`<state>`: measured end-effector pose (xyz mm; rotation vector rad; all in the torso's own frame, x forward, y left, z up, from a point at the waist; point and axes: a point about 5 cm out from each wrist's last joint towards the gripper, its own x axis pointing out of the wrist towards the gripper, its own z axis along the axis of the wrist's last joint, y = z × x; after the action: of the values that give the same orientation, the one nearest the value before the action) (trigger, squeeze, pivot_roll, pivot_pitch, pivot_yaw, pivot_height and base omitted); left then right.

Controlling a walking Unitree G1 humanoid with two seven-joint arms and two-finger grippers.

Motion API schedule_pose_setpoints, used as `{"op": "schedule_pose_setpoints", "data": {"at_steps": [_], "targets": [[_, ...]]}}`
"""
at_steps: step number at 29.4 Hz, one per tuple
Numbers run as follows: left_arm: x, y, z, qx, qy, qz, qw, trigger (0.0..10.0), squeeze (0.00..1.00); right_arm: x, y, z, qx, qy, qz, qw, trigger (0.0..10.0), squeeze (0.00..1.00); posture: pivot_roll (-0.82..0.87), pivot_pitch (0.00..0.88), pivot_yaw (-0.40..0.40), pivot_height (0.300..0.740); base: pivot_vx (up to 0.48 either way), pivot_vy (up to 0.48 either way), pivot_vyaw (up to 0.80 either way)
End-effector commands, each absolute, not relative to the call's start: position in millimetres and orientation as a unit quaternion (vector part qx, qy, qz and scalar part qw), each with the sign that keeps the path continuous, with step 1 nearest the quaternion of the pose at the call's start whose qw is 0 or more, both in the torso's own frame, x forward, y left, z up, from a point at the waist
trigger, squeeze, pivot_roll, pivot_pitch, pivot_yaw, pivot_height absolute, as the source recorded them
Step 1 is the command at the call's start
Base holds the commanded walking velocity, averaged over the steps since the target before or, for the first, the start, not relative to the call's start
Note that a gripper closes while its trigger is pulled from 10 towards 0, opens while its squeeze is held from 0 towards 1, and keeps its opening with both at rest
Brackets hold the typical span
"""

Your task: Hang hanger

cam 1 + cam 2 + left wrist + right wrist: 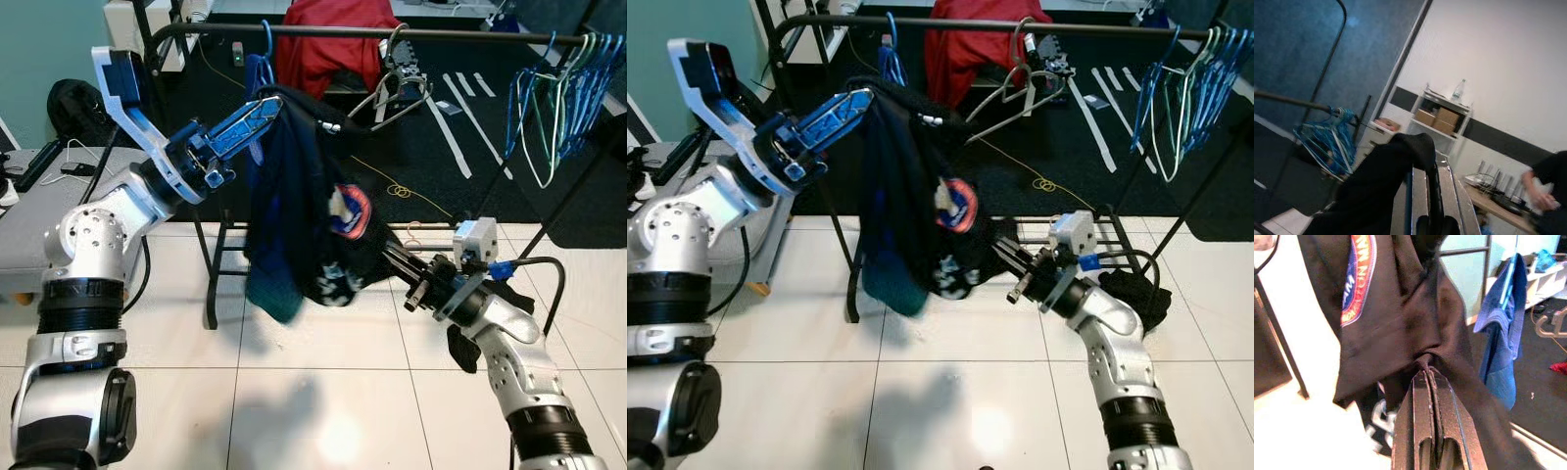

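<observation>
A black garment (294, 206) with a red and blue round badge (351, 211) is held up by my two grippers, not on the blue hanger (261, 70). The hanger's hook reaches up to the black rack rail (441, 32); I cannot tell whether it rests on it. My left gripper (269, 103) is raised at the garment's top, its fingers (1422, 196) shut with black cloth draped over them. Lower down, my right gripper (389, 255) is shut on a bunched fold of the same garment (1425, 323), pulling it out to the right.
On the rail hang silver wire hangers (397, 86) and several blue and green hangers (558, 98); a red garment is beyond it. Rack legs (211, 284) stand on white tiles. A grey table (29, 220) is at left. A person (1547, 191) stands beyond.
</observation>
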<state>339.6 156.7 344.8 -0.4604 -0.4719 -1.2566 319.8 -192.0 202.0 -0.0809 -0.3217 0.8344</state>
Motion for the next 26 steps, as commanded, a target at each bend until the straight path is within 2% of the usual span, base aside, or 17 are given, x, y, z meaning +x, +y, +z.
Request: {"op": "schedule_pose_setpoints", "data": {"at_steps": [1,4,6,7,8,9,10,12,14,16,17,20,21,23,24,25,26], "targets": [[340,163,348,-0.195,-0.228,-0.569,0.765,0.0,0.00,317,-203,207,-0.047,-0.159,0.380,0.910,0.0,0.00,-0.03,0.215,-0.001,0.740,0.000,0.000,0.00],[341,165,348,-0.192,-0.230,-0.565,0.769,0.0,0.00,319,-210,209,-0.060,-0.156,0.358,0.919,0.0,0.00,-0.04,0.213,0.001,0.740,0.000,0.000,0.00],[341,171,338,-0.159,-0.208,-0.552,0.792,0.0,0.00,332,-248,228,-0.080,-0.193,0.195,0.958,0.0,0.00,-0.04,0.213,0.001,0.740,0.000,0.000,0.00],[341,171,338,-0.159,-0.208,-0.552,0.792,0.0,0.00,332,-248,228,-0.080,-0.193,0.195,0.958,0.0,0.00,-0.04,0.213,0.001,0.740,0.000,0.000,0.00],[342,173,334,-0.150,-0.200,-0.545,0.800,0.0,0.00,334,-260,236,-0.078,-0.211,0.142,0.964,0.0,0.00,-0.04,0.213,0.001,0.740,0.000,0.000,0.00],[342,173,334,-0.150,-0.200,-0.545,0.800,0.0,0.00,334,-260,236,-0.078,-0.211,0.142,0.964,0.0,0.00,-0.04,0.213,0.001,0.740,0.000,0.000,0.00],[343,174,330,-0.139,-0.189,-0.534,0.812,0.0,0.00,333,-261,248,-0.056,-0.241,0.131,0.960,0.0,0.00,-0.04,0.215,-0.006,0.740,0.000,0.000,0.00],[345,174,326,-0.130,-0.182,-0.524,0.822,0.0,0.00,331,-257,257,-0.036,-0.262,0.145,0.953,0.0,0.00,-0.04,0.215,-0.006,0.740,0.000,0.000,0.00],[353,176,316,-0.105,-0.166,-0.476,0.857,0.0,0.00,325,-235,278,0.000,-0.303,0.208,0.930,0.0,0.00,-0.04,0.218,-0.009,0.740,0.000,0.000,0.00],[353,176,316,-0.105,-0.166,-0.476,0.857,0.0,0.00,325,-235,278,0.000,-0.303,0.208,0.930,0.0,0.00,-0.04,0.218,-0.009,0.740,0.000,0.000,0.00],[357,178,313,-0.099,-0.163,-0.457,0.868,0.0,0.00,323,-228,284,0.006,-0.310,0.228,0.923,0.0,0.00,-0.04,0.219,-0.008,0.740,0.000,0.000,0.00],[372,189,303,-0.069,-0.157,-0.334,0.927,0.2,0.00,319,-208,296,0.011,-0.315,0.280,0.907,0.0,0.00,-0.05,0.220,-0.007,0.740,0.000,0.000,0.00],[372,189,303,-0.069,-0.157,-0.334,0.927,0.2,0.00,319,-208,296,0.011,-0.315,0.280,0.907,0.0,0.00,-0.05,0.220,-0.007,0.740,0.000,0.000,0.00],[378,197,291,-0.050,-0.139,-0.260,0.954,3.2,0.00,321,-203,299,0.021,-0.320,0.276,0.906,0.0,0.00,-0.05,0.220,-0.009,0.740,0.000,0.000,0.00],[378,197,291,-0.050,-0.139,-0.260,0.954,3.2,0.00,321,-203,299,0.021,-0.320,0.276,0.906,0.0,0.00,-0.05,0.220,-0.009,0.740,0.000,0.000,0.00],[381,201,282,-0.044,-0.124,-0.226,0.965,6.5,0.00,322,-202,301,0.030,-0.322,0.267,0.908,0.0,0.00,-0.05,0.221,-0.007,0.740,0.000,0.000,0.00],[383,208,268,-0.049,-0.097,-0.183,0.977,7.8,0.00,324,-200,302,0.041,-0.325,0.259,0.909,0.0,0.00,-0.05,0.221,-0.010,0.740,0.000,0.000,0.00]]}}
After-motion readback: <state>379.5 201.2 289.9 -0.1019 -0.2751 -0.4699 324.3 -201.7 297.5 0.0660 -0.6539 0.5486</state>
